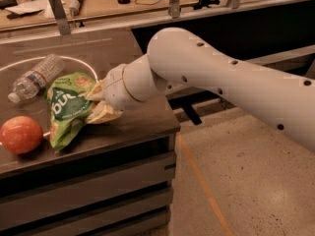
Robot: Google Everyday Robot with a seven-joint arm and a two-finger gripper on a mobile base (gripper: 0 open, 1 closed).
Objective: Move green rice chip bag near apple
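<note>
Arm (231, 82) first, and it is mine: a fat white tube with dark dots, sweeping in from behind the claw and filling part of the view on the right. Under it runs pale speckled floor (261, 181) with an orange line (204, 188) across it, well behind and below the claw.

Next the dark counter (138, 124), directly beneath the claw, with slatted drawer fronts on the side facing us. Beyond the claw, at the back, sits a wooden workbench (98, 6) littered with small bits I cannot make out.

Now the green rice chip bag (66, 109). It is right in my grasp, crumpled, stretching away past the claw's tips, white lettering showing, and its lower end looks to be down on the counter top.

And the claw (94, 106) itself, low over the counter: tan fingers (106, 116) clamped together on the near edge of that bag, one above the pouch and one below.

Smaller now. A clear water bottle (37, 76) lies on its side past the bag, farther back than the claw, close to the bag's top corner.

Smallest, the apple (20, 134): red-orange, sitting on the counter on the far side of the bag from the claw, just beside the bag's lower end.
</note>
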